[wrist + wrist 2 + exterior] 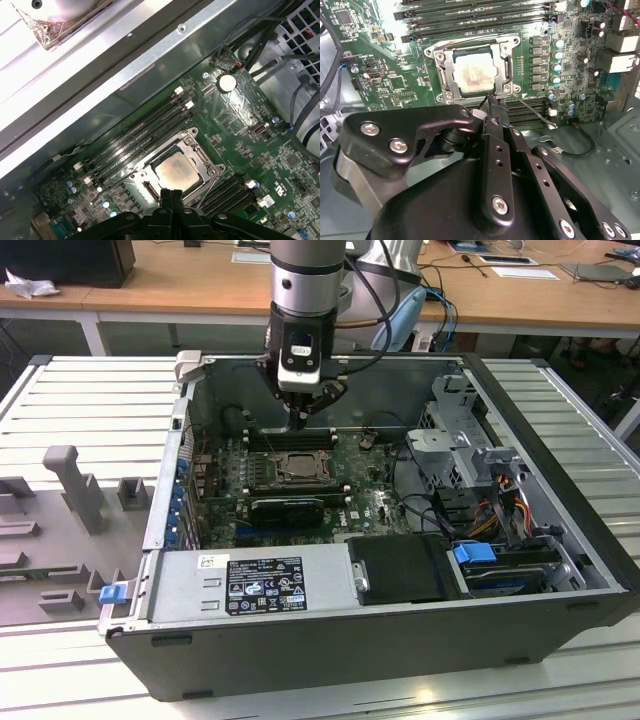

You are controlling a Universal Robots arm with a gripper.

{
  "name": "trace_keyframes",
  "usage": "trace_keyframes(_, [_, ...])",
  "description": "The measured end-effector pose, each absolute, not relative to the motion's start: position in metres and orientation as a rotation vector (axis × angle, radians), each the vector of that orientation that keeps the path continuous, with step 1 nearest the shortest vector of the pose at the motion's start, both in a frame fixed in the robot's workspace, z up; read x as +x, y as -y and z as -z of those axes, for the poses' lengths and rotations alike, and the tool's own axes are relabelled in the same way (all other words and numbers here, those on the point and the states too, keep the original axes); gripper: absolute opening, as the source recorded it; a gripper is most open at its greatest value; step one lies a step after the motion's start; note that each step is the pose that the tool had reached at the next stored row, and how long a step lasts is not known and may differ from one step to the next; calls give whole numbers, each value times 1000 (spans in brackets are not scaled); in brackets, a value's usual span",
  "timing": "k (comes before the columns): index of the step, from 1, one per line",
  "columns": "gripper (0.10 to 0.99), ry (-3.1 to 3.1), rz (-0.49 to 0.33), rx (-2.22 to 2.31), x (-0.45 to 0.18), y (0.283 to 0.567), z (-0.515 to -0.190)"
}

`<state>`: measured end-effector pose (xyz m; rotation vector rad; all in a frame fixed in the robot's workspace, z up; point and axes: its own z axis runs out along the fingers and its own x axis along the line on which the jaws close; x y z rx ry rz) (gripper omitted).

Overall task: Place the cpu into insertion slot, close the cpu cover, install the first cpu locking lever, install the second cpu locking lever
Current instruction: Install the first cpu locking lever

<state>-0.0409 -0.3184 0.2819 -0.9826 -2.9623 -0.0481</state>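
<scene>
Shows gripper (492,102) pressed together at far edge of insertion slot (434,55), far-left in case (400,640). Finds cpu (475,74) seated flat inside, silver top up, square, no long axis, cpu cover (506,67) down around it.

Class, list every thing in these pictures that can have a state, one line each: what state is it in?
cpu, seated in the insertion slot.
cpu cover, closed down over the cpu.
locking lever, sticking out from the slot, unlatched.
hand, shut, tips at the slot's edge beside that lever.
computer case, side open.
</scene>
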Motion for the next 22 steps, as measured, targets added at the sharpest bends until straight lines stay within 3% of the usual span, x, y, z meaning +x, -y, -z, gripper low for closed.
trace_keyframes(22, [106, 3104, 43, -345, -41, 318, -280])
